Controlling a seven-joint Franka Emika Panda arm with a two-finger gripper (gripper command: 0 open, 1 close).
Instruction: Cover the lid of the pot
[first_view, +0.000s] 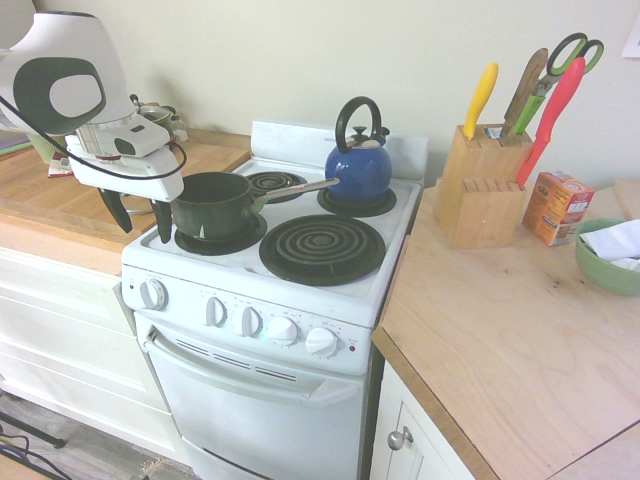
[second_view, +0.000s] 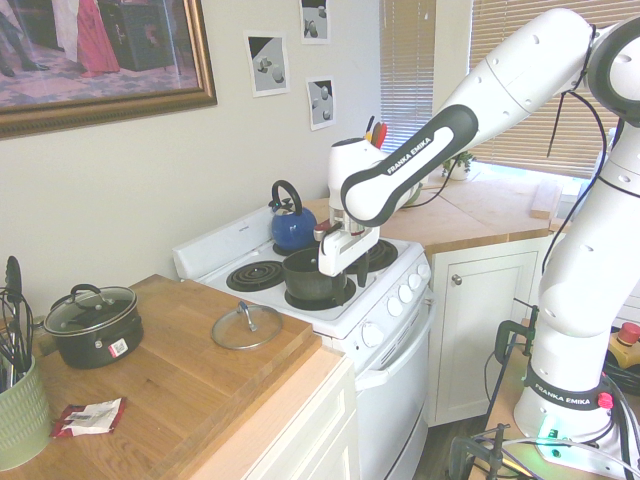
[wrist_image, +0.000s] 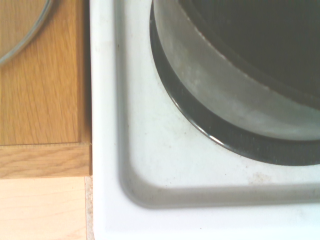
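Front edge of the white stove (first_view: 300, 300): row of white control knobs (first_view: 247, 321) on the panel, oven door below. Wooden countertop (first_view: 520, 330) on one side, a second butcher-block counter (second_view: 190, 380) on the other.

Gripper (first_view: 140, 222) hangs just above the stove's front corner, at the seam with the butcher-block counter, pointing straight down. Its two dark fingers (first_view: 116, 210) are spread apart with nothing between them. It is just beside the outer wall of the pot (first_view: 212, 205); contact cannot be judged from either exterior view.

Pot: dark green saucepan, uncovered, sitting on the front coil burner nearest the gripper. Its long silver handle (first_view: 300, 189) runs toward the blue kettle (first_view: 358, 165). The wrist view shows the pot wall (wrist_image: 225, 100) and the dark burner ring under it, the white stove corner, and the wood counter edge.

Lid (second_view: 246, 327): clear glass, metal rim, small silver knob, lying flat on the butcher-block counter near the stove edge, apart from the pot. A sliver of its rim (wrist_image: 30, 35) shows in the wrist view.

The second front coil burner (first_view: 322, 248) is bare. Behind it, the blue kettle stands on a rear burner; the other rear burner (first_view: 275, 183) is unoccupied.

Farther on the butcher-block counter: a dark two-handled pot with its own glass lid (second_view: 93, 325), a small red-and-white packet (second_view: 90, 415), a green utensil holder (second_view: 20, 410).

On the opposite counter: a wooden knife block (first_view: 480, 185) with coloured handles and scissors, an orange box (first_view: 556, 207), a green bowl (first_view: 605, 262).
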